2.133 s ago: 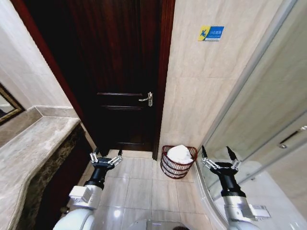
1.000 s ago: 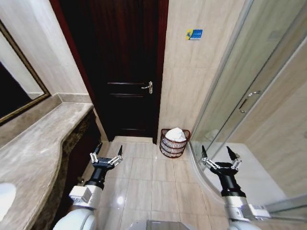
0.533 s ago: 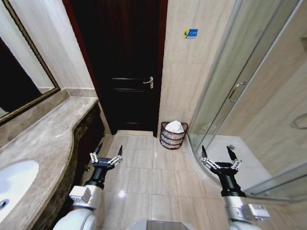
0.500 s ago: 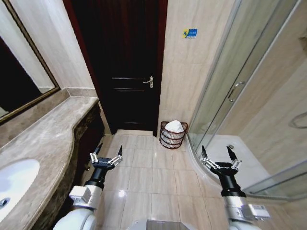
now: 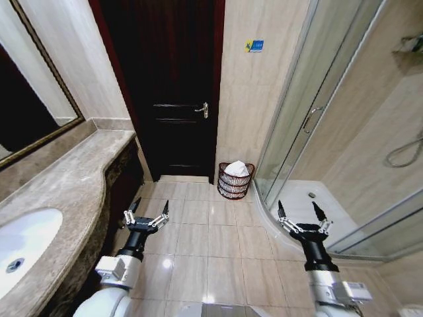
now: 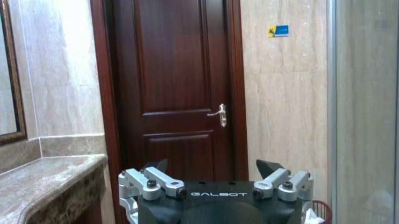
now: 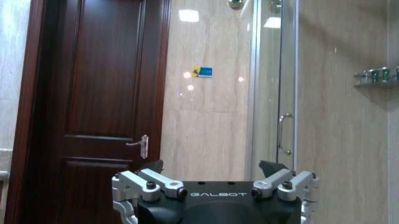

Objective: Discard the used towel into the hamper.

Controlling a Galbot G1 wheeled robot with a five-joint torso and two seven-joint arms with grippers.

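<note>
Both hands were spread open and empty, the left hand [image 5: 145, 214] low in the left of the head view and the right hand [image 5: 299, 216] low in the right, the left above bare floor tiles [image 5: 205, 247] and the right over the white shower tray. The hamper [image 5: 236, 180] sat in the upper middle by the dark door [image 5: 172, 86], a white towel [image 5: 236, 169] already heaped in it, so the sound course was probably to keep both hands clear of the glass shower screen [image 5: 310, 112]. How deep the towel lay inside the wire basket was too small to tell.
</note>
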